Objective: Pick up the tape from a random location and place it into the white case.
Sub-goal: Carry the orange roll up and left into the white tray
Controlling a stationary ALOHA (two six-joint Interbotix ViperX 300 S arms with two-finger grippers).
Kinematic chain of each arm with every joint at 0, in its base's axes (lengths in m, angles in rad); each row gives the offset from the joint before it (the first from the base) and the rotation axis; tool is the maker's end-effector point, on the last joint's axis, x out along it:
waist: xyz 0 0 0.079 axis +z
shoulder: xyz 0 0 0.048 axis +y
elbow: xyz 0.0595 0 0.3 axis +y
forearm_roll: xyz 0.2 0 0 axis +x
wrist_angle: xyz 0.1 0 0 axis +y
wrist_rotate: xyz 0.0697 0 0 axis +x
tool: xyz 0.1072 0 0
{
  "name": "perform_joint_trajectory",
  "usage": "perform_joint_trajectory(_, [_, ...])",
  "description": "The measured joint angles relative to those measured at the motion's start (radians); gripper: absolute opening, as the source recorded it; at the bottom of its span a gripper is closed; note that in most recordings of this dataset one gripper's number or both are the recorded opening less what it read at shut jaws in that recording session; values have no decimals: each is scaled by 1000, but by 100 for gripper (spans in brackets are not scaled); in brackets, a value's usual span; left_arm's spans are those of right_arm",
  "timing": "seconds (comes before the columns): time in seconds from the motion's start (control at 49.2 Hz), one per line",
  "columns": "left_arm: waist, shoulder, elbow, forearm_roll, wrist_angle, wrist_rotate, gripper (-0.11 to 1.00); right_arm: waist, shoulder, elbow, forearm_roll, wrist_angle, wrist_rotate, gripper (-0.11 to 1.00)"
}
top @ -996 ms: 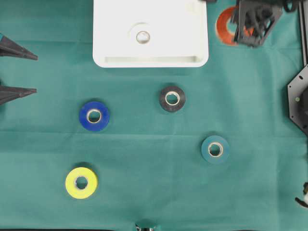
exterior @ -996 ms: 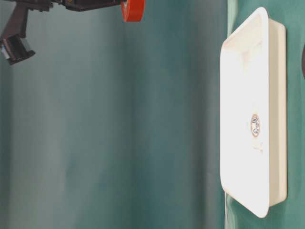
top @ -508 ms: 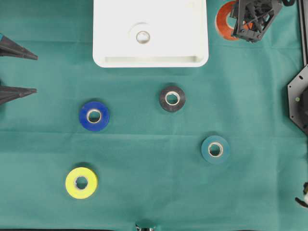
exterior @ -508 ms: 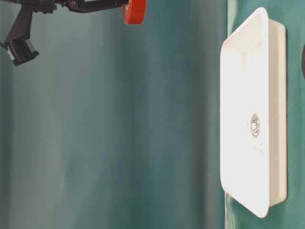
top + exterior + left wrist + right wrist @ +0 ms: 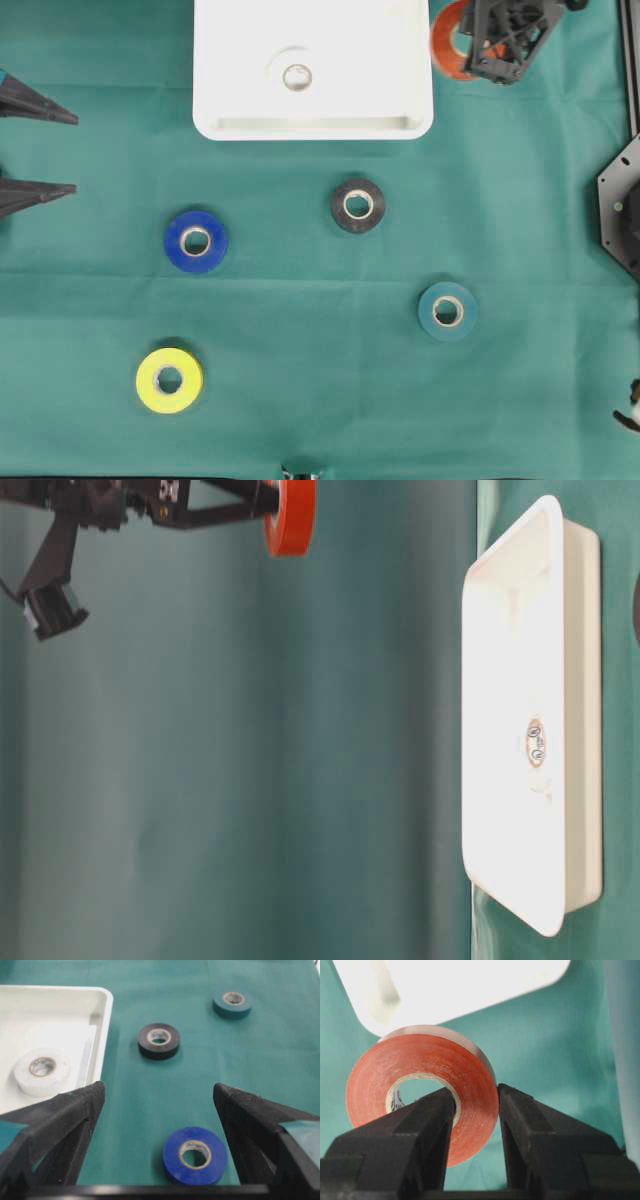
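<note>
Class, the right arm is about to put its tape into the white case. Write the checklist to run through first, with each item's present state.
1. Right gripper shut on the red tape, one finger through the core: ok.
2. Tape lifted off the cloth: ok.
3. Tape over the white case: not ok, it hangs just past the case's right edge.
4. Room in the case beside the white tape: ok.
5. Left gripper open and away from the case: ok.

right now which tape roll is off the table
The orange roll, pinched through its wall by the right gripper beside the white case; the other rolls lie flat.
</note>
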Motion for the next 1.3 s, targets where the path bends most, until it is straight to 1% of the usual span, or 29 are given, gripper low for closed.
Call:
perform_joint_trajectory(0.183, [0,2,0,0,0,0,97,-3,75,-80,2,-21,-48,30])
perform_joint_trajectory(0.447, [0,0,0,0,0,0,97,-25,181,-204,0,-41,-81,30])
perform_joint_trajectory(0.589, [0,2,0,2,0,0,97,-38,207,-252,0,-43,-97,30])
perform_joint_trajectory(0.731, [0,0,-2,0,0,0,97,-43,215,-265,0,-51,-97,30])
perform_joint_trajectory(1.3, [0,2,0,0,0,0,97,-44,216,-265,2,-52,-97,30])
